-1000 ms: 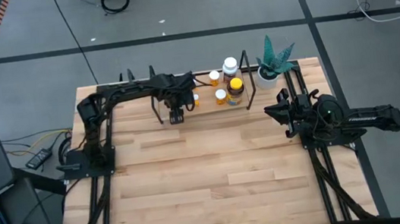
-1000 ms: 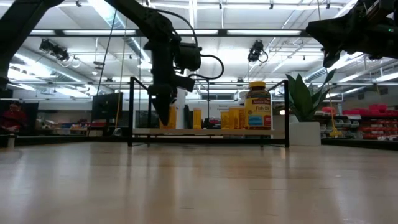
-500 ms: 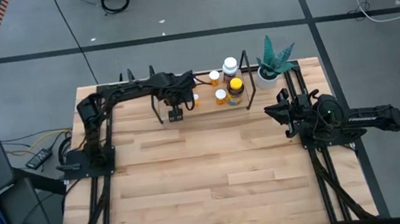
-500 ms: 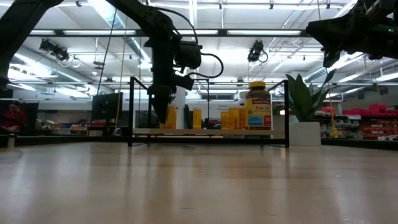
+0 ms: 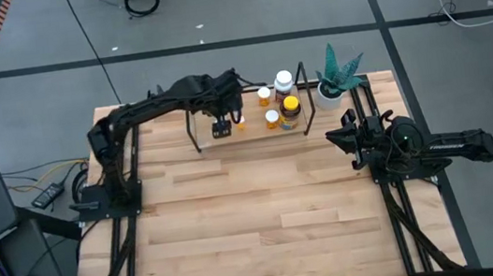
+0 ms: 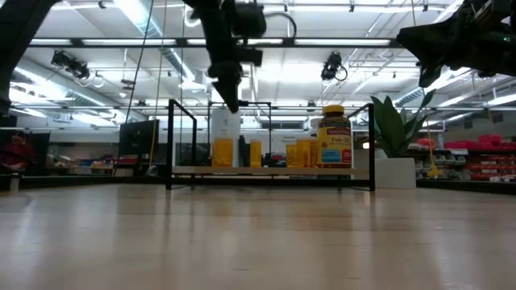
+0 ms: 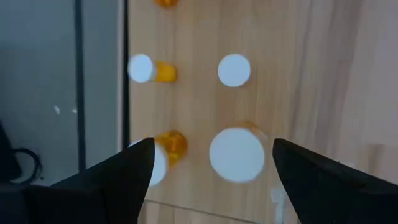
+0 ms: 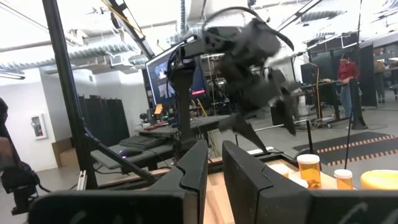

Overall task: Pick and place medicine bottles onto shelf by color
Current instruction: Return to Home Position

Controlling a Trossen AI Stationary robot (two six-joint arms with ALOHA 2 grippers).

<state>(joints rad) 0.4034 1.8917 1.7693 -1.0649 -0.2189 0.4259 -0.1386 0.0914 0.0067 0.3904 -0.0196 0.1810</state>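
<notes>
Spread wide and gripping nothing, the jaws of the left gripper [image 7: 212,148] hang above the shelf [image 6: 266,170] near its left end, clear of the bottle tops below. Its two dark, blunt fingers [image 7: 115,183] frame round white caps seen from straight above. One finger covers part of a cap, and an orange body is cut off at the picture's edge, so no count can be made.

From table height, the small orange bottles [image 6: 255,153] stand upright as translucent cylinders along the light wooden board, overlapping one another. At the shelf's right end stands the fish-oil bottle [image 6: 334,138], dark amber with a yellow lid and a printed label. It partly blocks the white bottle [image 5: 284,81] at the shelf's far right corner.

The shelf, thin black wire with upright end loops, sits along the far edge of the pale plank table [image 5: 265,211]. A potted plant [image 5: 332,82] with spiky green leaves stands just beside it.

The right gripper [image 8: 214,158] waits raised by the table's right edge, jaws drawn together to a narrow slit, holding nothing.
</notes>
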